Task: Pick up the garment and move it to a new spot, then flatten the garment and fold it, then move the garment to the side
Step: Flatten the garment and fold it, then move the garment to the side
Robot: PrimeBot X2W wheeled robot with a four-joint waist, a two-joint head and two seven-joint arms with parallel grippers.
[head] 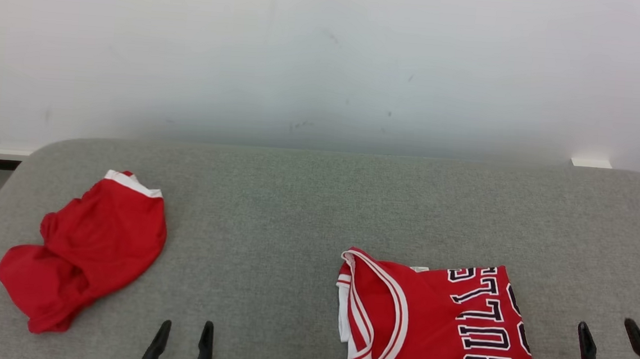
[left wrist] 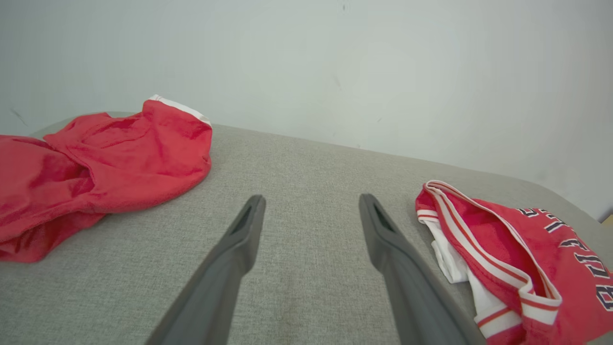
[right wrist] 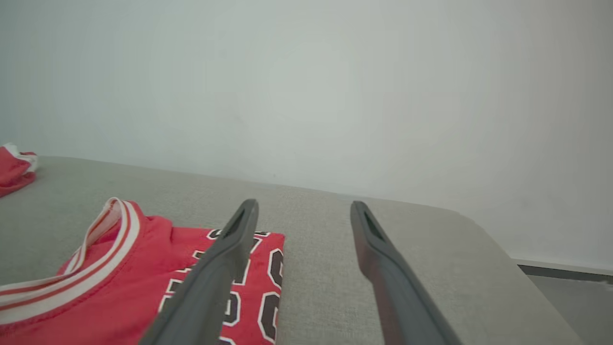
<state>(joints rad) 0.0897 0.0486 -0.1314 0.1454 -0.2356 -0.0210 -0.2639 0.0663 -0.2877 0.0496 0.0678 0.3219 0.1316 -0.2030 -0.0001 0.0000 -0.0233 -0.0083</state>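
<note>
The folded red fabric jersey with white-striped trim (head: 433, 328) bears "BULLS" in black, white-edged letters. Black digits beside the word are partly hidden and unreadable

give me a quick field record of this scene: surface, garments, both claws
surface: grey fabric surface, pale wall behind
jersey: folded red jersey, lettering facing up, near right
other garment: crumpled red garment with a white band, left, apart from the jersey
left claw: open, empty, over bare surface between the two garments
right claw: open, empty, to the right of the jersey
</note>
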